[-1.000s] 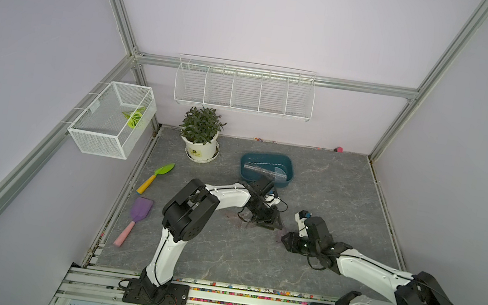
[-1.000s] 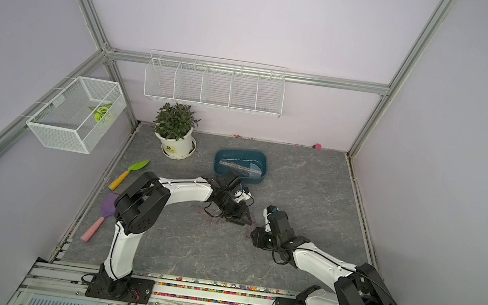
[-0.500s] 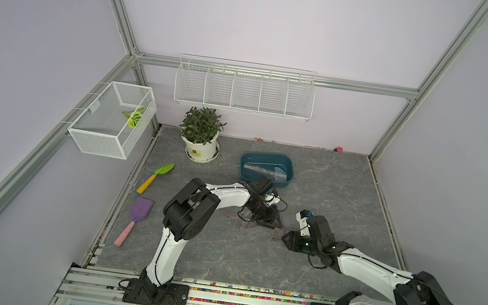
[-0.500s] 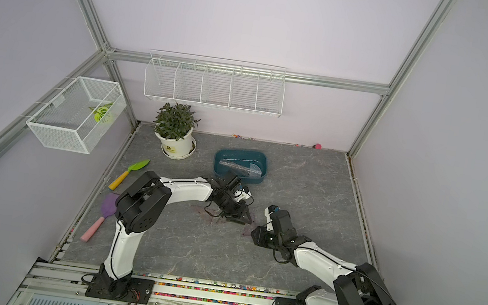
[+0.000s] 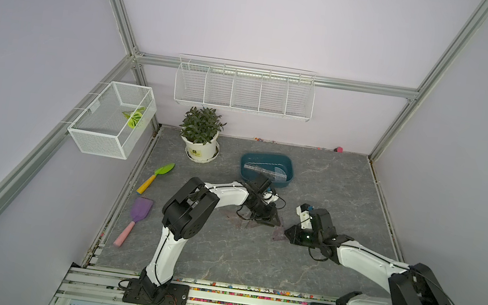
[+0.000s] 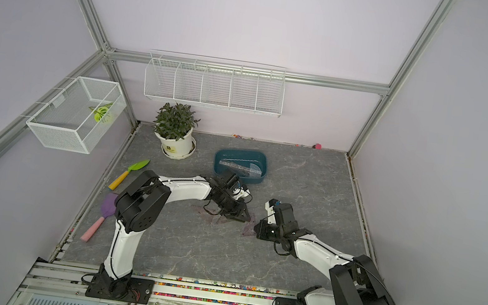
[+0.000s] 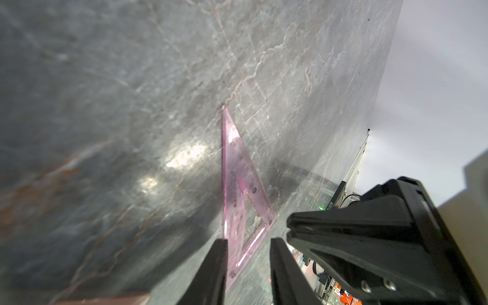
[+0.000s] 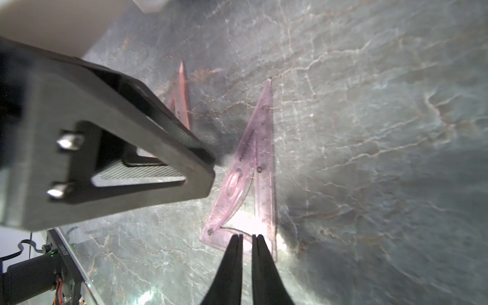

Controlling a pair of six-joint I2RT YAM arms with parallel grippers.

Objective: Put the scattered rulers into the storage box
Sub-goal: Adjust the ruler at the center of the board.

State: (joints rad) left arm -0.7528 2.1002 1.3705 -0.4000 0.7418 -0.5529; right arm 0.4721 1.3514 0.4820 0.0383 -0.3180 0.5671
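Note:
A pink see-through triangle ruler point(image 8: 253, 171) lies flat on the grey floor point(image 5: 220, 254), between the two arms in both top views point(image 5: 278, 234) point(image 6: 249, 229). My right gripper point(image 8: 247, 237) is shut to a thin slit, its tips over the ruler's short edge; the ruler is not pinched. My left gripper point(image 7: 249, 243) stands open over the same ruler point(image 7: 243, 184), whose corner lies beside one finger. A second, reddish triangle ruler point(image 5: 245, 223) lies partly under the left arm. The teal storage box point(image 5: 248, 157) behind holds several rulers point(image 5: 265, 173).
A potted plant point(image 5: 202, 140) stands left of the box. A green trowel point(image 5: 157, 176) and a purple shovel point(image 5: 138, 216) lie by the left rail. White wire baskets point(image 5: 244, 89) hang on the walls. The two grippers point(image 5: 274, 223) point(image 5: 287, 232) are close together.
The right gripper's jaws have closed from open to a thin slit at the ruler's edge. The left jaws have narrowed a little. Both arms have hardly shifted.

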